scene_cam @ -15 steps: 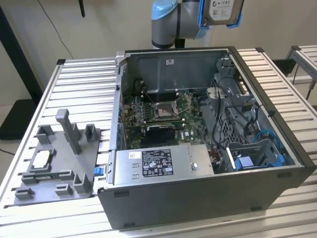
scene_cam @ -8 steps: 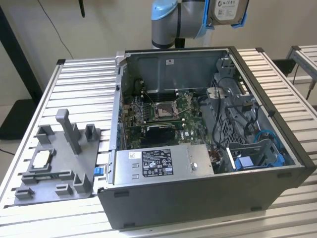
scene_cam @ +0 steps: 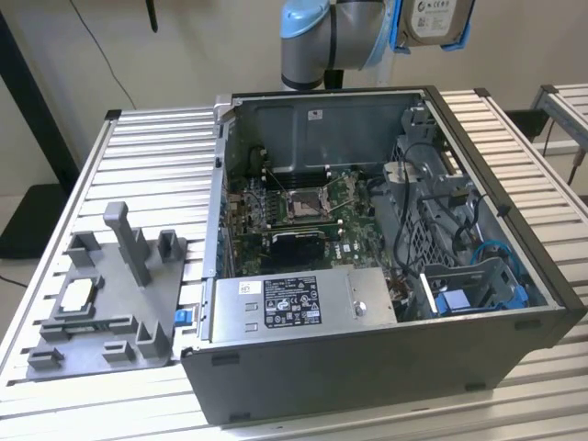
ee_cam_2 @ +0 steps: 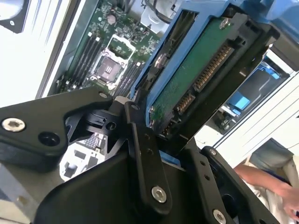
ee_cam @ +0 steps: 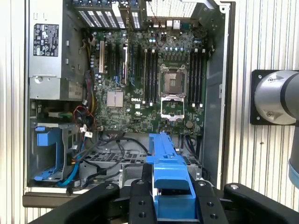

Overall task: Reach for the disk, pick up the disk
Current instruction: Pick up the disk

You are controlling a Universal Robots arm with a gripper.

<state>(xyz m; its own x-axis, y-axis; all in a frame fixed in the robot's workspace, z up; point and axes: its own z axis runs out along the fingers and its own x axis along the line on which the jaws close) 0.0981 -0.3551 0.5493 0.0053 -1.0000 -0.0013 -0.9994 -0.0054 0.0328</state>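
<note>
You're past the reach: the claw (ee_cam_2: 161, 140) is clamped on the disk (ee_cam_2: 196, 74), lifted high above the open case (scene_cam: 514, 230) near its back wall. Pickup looks basically done; from here you just need to keep the grip firm and the disk clear of the case rim. The disk (scene_cam: 432, 18) sits edge-on between the fingers, blue bracket (ee_cam: 169, 175) round it, green board and connector facing out.

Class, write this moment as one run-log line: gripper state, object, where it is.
gripper: shut on disk | disk: silver-grey metal hard drive in blue plastic bracket | position: lifted above open grey computer case | pick-up: done
</note>
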